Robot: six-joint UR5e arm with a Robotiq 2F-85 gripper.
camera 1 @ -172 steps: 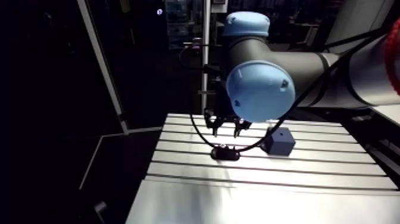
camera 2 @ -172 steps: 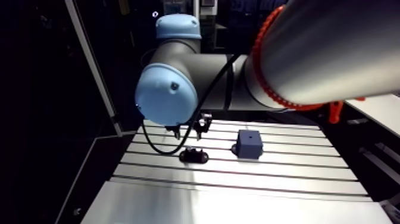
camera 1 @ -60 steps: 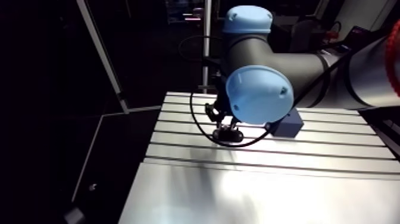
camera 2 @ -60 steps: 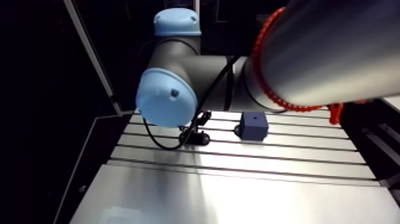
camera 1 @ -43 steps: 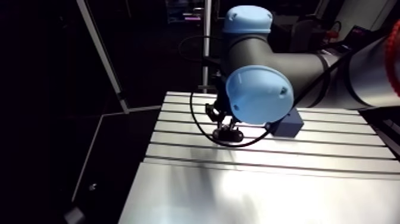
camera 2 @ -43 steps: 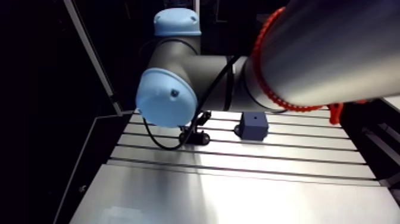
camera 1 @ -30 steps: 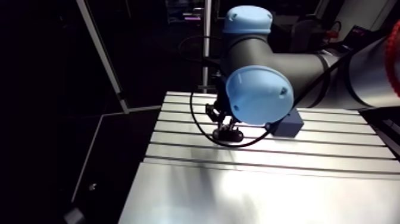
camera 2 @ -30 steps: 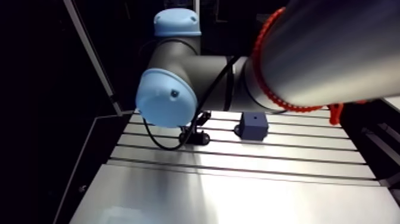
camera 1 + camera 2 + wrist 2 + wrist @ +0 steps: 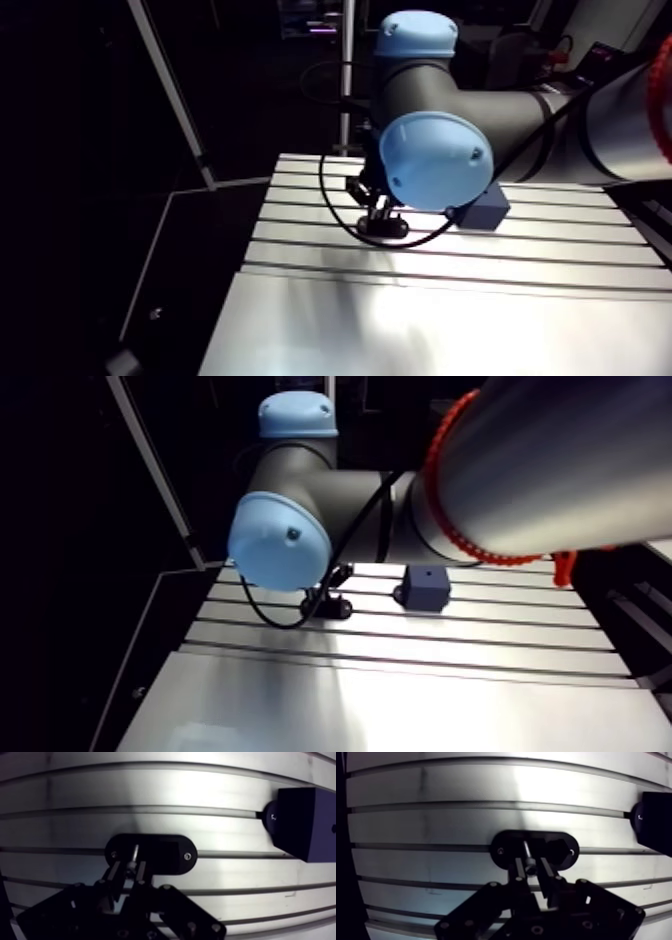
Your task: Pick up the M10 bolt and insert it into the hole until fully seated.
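Observation:
In the wrist view a black oval holder (image 9: pixel 506 849) lies on the slotted aluminium table (image 9: pixel 436 822). A slim grey M10 bolt (image 9: pixel 528 858) rises from the holder and sits pinched between the fingertips (image 9: pixel 519 870). My gripper (image 9: pixel 532 868) is shut on the bolt, right over the holder. The dark blue block (image 9: pixel 305 822) with the hole stands off to one side, apart from the holder. In the arm view the gripper (image 9: pixel 380 212) hangs low over the holder (image 9: pixel 328 609), left of the block (image 9: pixel 425 588); the blue joint cap hides part of it.
Parallel slots run across the table (image 9: pixel 300 245), and a smooth plate (image 9: pixel 400 330) covers its near part. The table's left edge (image 9: pixel 250 250) drops into darkness. A slanted metal post (image 9: pixel 175 100) stands beyond the left edge.
Earlier the gripper hung above the holder with fingers apart; it has come down and the fingers have narrowed onto the bolt. Holder and block stay put.

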